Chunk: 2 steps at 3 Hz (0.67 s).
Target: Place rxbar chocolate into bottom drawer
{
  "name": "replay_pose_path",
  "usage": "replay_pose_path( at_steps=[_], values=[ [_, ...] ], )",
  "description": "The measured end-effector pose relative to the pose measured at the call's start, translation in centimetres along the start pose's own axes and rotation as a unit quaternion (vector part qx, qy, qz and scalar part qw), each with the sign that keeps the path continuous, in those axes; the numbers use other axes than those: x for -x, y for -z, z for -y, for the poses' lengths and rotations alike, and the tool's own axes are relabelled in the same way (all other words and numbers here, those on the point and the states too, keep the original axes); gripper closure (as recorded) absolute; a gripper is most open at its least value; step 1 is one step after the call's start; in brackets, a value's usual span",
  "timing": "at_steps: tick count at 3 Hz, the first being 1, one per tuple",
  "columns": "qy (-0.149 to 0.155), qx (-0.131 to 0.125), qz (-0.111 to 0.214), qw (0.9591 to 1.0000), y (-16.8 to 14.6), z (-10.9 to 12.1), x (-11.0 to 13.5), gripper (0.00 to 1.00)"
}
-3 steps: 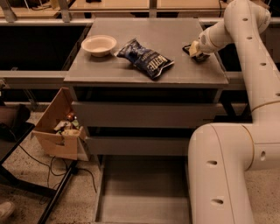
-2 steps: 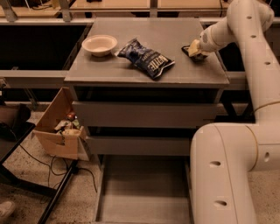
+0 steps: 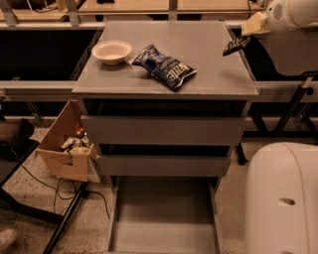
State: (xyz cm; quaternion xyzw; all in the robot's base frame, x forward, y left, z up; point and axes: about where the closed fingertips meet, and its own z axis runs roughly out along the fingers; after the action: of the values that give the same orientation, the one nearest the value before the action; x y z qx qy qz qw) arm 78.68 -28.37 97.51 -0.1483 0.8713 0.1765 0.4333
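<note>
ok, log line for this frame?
gripper: over right edge of grey cabinet top, shut on small flat black rxbar chocolate | wide grey metal bottom drawer: open, bar not in

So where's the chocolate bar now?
The rxbar chocolate hangs in the gripper at upper right, over the cabinet top's right edge, right of the chip bag.

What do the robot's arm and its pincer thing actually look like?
The arm is smooth white, built from fat rounded tubes, with a round patch of dots near its end; no cables show. A bigger white shell at lower right has an oval slot. The gripper, at top right over the cabinet's edge, is pale cream-yellow and is clamped on the snack bar.
</note>
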Motion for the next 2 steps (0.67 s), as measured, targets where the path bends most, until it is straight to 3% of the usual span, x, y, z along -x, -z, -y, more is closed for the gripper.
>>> replay_pose_path(
  at_steps=[2],
  values=[
    [-0.004, -0.035, 0.054, 0.9979, 17.8, 2.3, 0.3, 1.00]
  ],
)
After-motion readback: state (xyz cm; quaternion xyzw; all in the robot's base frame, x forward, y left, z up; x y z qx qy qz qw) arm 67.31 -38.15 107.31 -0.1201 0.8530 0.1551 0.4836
